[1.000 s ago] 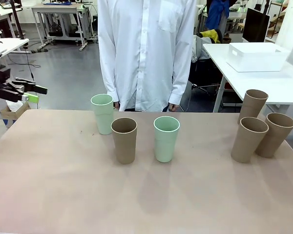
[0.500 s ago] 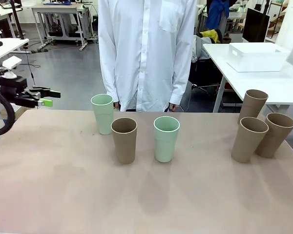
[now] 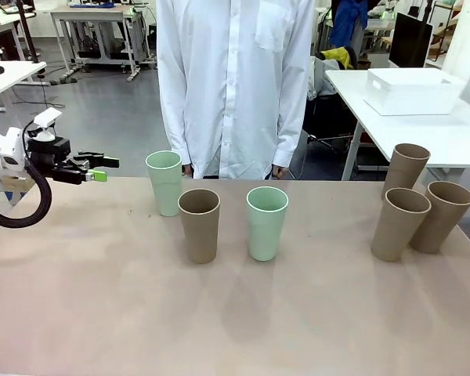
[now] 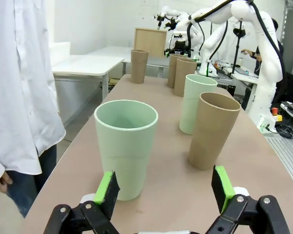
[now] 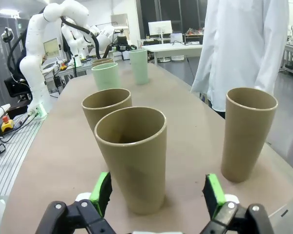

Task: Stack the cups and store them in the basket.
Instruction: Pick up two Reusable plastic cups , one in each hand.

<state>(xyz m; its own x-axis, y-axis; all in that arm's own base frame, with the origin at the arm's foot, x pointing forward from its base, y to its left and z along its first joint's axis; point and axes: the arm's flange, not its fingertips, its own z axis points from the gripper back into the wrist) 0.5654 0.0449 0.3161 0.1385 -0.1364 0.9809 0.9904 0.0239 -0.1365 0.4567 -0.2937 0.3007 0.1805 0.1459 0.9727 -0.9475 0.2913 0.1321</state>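
Two mint-green cups (image 3: 164, 182) (image 3: 266, 223) and a brown cup (image 3: 199, 225) stand upright near the table's middle. Three more brown cups (image 3: 407, 168) (image 3: 399, 223) (image 3: 440, 215) cluster at the right. The white basket (image 3: 413, 90) sits on a separate white table at the back right. My left gripper (image 3: 98, 168) hovers open, level with the far-left mint cup (image 4: 126, 146) and just short of it, with nothing between its green pads (image 4: 107, 187). My right gripper (image 5: 157, 194) is open, with the nearest brown cup (image 5: 132, 158) just ahead of its pads.
A person in a white shirt (image 3: 235, 78) stands at the table's far edge, hands down at the sides. The tan table (image 3: 235, 313) has free room along its near half and between the two cup groups.
My left gripper has come in from the left edge, moving right toward the far-left mint cup. The cups have not moved.
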